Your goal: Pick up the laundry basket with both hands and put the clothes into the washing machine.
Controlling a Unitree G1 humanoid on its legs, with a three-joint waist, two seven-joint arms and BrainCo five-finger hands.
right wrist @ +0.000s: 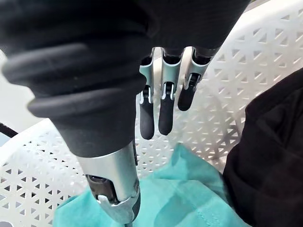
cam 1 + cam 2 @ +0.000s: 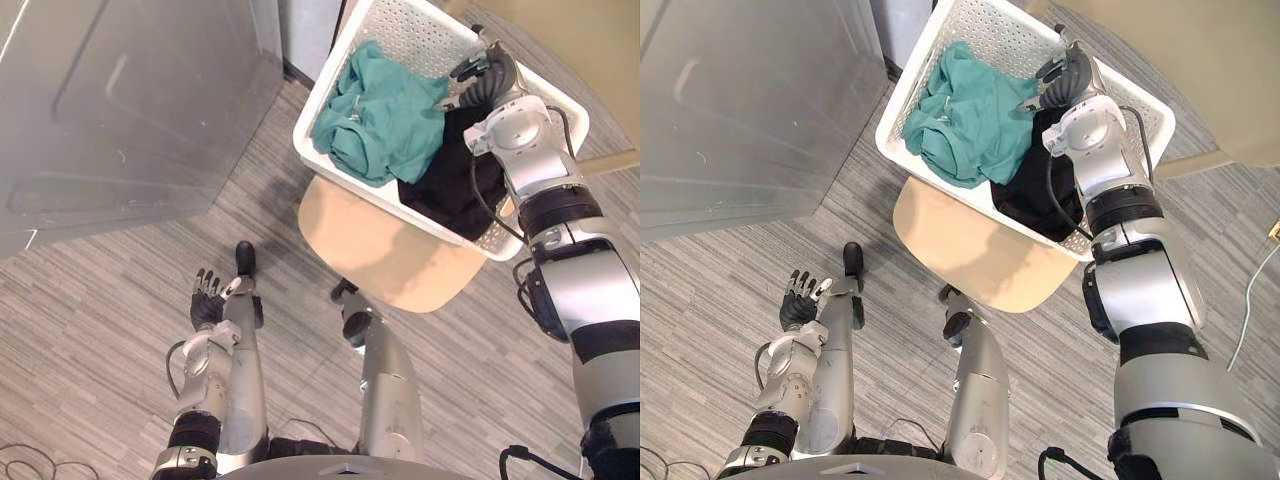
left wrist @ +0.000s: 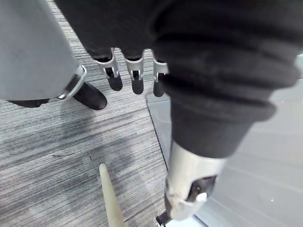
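right hand point(image 1: 164, 111) above teal garment point(image 1: 189, 198), white basket point(image 1: 28, 179)

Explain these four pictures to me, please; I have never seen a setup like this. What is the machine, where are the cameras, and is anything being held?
This is a humanoid robot with two arms. The two wide pictures come from cameras in its head, looking down, and both show the same scene. The two close-ups come from a camera on each wrist, looking along that hand.

A white laundry basket stands on a pale stool, with a teal garment and a black garment inside. A large grey machine stands on the robot's left, on the striped floor.

The right robot hand hangs inside the basket above the teal garment, fingers relaxed, holding nothing. The left robot hand is low near the floor, open and empty. So the basket is not yet gripped.
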